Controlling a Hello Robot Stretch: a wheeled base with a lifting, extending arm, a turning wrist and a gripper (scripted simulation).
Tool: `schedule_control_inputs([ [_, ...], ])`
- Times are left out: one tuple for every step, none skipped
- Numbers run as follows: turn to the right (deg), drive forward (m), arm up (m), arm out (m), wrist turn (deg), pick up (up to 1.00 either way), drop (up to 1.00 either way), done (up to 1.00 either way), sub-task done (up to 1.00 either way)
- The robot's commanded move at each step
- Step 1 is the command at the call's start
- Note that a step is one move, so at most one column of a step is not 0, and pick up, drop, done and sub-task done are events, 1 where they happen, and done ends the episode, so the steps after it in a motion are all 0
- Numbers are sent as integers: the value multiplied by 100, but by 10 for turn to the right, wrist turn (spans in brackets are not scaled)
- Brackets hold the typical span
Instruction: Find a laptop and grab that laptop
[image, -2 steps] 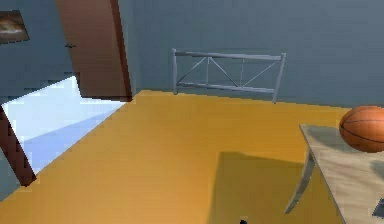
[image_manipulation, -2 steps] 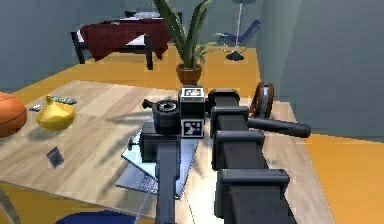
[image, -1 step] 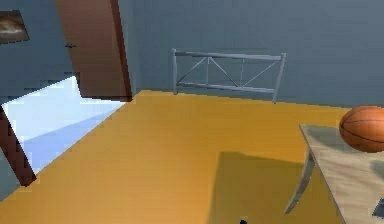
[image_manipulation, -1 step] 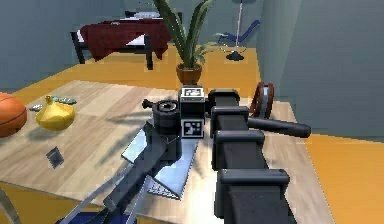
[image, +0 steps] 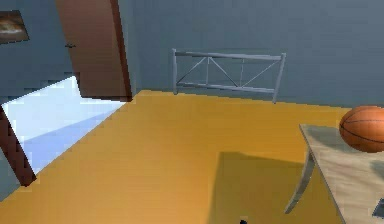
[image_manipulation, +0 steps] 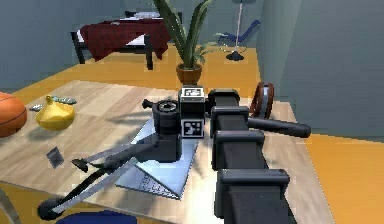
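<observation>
Reaching across a wooden table, the arm sets its gripper at a flat grey laptop, likely for a grab; whether it holds anything cannot be told.

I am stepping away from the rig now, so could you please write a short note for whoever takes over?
Gripper: seen against the pale wooden table, thin fingers angled down by the flat silver-grey laptop; cannot tell whether it holds anything.
Laptop: lying on that table, not lifted.
An orange basketball and a yellow object sit elsewhere on the table.
Done: laptop found, arm is at it.
Left: confirm the grasp, lift it clear.
</observation>
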Motion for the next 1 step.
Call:
schedule_control_inputs([
  [0,0,0,0,450,0,0,0,0],
])
